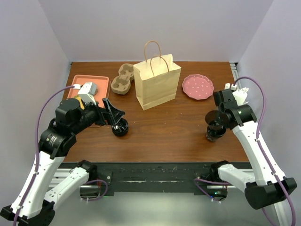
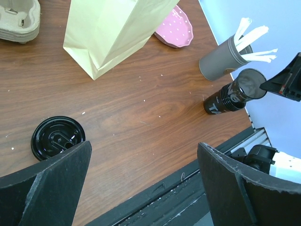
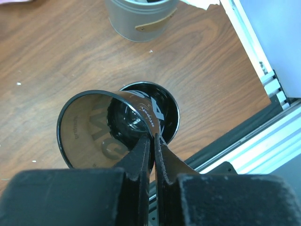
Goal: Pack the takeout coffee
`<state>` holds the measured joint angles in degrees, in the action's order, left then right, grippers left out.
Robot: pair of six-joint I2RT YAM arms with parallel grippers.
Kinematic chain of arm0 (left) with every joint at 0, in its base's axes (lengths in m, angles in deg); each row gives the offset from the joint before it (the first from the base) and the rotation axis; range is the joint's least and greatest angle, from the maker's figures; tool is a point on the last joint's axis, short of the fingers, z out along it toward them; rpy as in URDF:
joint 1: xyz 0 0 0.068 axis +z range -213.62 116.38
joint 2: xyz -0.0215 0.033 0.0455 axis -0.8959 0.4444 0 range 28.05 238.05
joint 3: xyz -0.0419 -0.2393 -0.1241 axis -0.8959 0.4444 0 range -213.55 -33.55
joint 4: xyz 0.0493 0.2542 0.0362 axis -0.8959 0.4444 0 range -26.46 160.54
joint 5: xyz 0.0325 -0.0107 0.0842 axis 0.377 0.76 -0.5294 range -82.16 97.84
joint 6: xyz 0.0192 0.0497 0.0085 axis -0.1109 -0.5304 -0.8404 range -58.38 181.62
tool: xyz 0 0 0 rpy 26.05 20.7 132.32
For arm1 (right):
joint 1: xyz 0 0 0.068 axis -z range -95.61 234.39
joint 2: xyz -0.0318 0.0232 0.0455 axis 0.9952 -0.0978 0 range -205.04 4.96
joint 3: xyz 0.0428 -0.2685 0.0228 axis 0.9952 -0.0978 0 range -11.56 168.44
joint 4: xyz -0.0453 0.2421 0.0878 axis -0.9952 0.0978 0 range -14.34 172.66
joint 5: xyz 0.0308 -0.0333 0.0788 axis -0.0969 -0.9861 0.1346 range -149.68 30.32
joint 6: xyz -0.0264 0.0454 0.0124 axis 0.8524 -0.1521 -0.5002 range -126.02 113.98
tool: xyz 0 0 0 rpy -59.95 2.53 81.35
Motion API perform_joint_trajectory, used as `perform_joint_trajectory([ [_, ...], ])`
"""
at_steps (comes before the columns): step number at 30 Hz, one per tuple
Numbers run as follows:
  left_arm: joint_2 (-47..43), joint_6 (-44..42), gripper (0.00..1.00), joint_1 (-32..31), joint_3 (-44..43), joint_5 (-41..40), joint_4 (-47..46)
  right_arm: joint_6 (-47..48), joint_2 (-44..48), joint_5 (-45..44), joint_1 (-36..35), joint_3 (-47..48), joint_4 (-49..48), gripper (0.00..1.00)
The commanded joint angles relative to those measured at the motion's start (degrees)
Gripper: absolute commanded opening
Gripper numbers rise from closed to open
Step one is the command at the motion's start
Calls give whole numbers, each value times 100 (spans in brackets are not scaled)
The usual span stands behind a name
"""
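Right pincer (image 3: 153, 137) clenched on cup (image 3: 87, 129) rim near right edge of table (image 1: 169, 127), presumably to lift it; left pincer (image 2: 143, 167) released.

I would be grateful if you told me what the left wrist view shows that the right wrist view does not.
Only the left wrist view shows the black lid, paper bag, pink plate and pulp carrier. Both views show the right fingers pinched shut on the rim of the open black cup. Both show that cup, the grey canister and the wooden table.
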<state>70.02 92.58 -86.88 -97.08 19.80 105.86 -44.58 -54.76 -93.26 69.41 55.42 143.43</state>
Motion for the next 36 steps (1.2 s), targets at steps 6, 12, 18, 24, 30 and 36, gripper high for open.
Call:
perform_joint_trajectory([
  [6,-23,33,100,24,-54,-19,-67,42,189,-61,13,903,377,0],
  [12,56,33,100,24,-64,-107,65,419,566,1543,13,1169,-891,0],
  [18,390,33,98,24,270,-265,556,262,558,3340,-39,71,-2310,0],
  [24,750,-239,94,24,656,-897,900,183,576,3579,-565,-1195,-3813,0],
  [30,900,-284,92,24,824,-1381,901,-97,14,3121,-1471,-1661,-4438,0],
  [36,891,-406,90,24,903,-1565,584,-432,-538,2866,-1919,-2031,-5054,1],
])
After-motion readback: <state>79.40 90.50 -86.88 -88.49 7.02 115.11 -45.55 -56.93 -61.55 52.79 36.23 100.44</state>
